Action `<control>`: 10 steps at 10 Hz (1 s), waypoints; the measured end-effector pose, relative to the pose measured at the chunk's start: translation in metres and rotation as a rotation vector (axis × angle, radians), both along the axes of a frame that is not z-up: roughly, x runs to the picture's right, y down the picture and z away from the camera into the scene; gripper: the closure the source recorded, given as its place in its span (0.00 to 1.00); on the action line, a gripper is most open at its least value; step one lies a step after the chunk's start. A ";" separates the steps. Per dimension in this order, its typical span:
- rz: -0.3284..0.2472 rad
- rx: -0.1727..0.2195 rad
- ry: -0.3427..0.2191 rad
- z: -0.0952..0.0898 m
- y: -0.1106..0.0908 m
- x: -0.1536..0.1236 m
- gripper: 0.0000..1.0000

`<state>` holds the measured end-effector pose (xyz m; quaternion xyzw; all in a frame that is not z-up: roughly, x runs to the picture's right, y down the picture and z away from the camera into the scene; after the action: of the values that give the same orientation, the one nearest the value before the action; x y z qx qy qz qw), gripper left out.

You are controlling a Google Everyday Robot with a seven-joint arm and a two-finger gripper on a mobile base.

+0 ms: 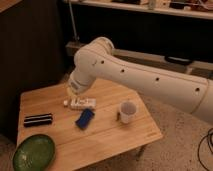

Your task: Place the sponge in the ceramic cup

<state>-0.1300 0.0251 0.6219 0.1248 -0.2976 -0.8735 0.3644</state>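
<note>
The blue sponge [85, 118] lies flat on the wooden table [107, 145], just in front of a white bottle. The white ceramic cup [127, 112] stands upright to the sponge's right, about a hand's width away. My white arm comes in from the right, bends at a big joint, and drops to the gripper [74, 94], which hangs over the table behind and left of the sponge, above the bottle's left end. The gripper is apart from the sponge, and the wrist mostly hides it.
A white bottle lies on its side behind the sponge. A black rectangular bar [38, 120] sits at the left, and a green round bowl [34, 152] at the front left corner. Dark shelving stands behind the table; speckled floor lies to the right.
</note>
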 end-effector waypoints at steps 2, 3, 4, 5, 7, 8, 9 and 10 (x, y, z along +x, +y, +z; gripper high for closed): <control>0.010 -0.043 0.035 0.028 0.025 0.003 0.73; 0.016 -0.068 0.060 0.041 0.036 0.003 0.63; 0.026 -0.091 0.082 0.052 0.046 0.003 0.53; 0.042 -0.115 0.108 0.061 0.054 0.005 0.43; 0.090 -0.174 0.170 0.084 0.071 0.012 0.24; 0.141 -0.209 0.210 0.099 0.079 0.016 0.20; 0.237 -0.259 0.270 0.119 0.086 0.021 0.20; 0.310 -0.298 0.316 0.133 0.087 0.021 0.20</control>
<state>-0.1087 0.1125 0.7550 -0.0243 -0.3397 -0.7624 0.5503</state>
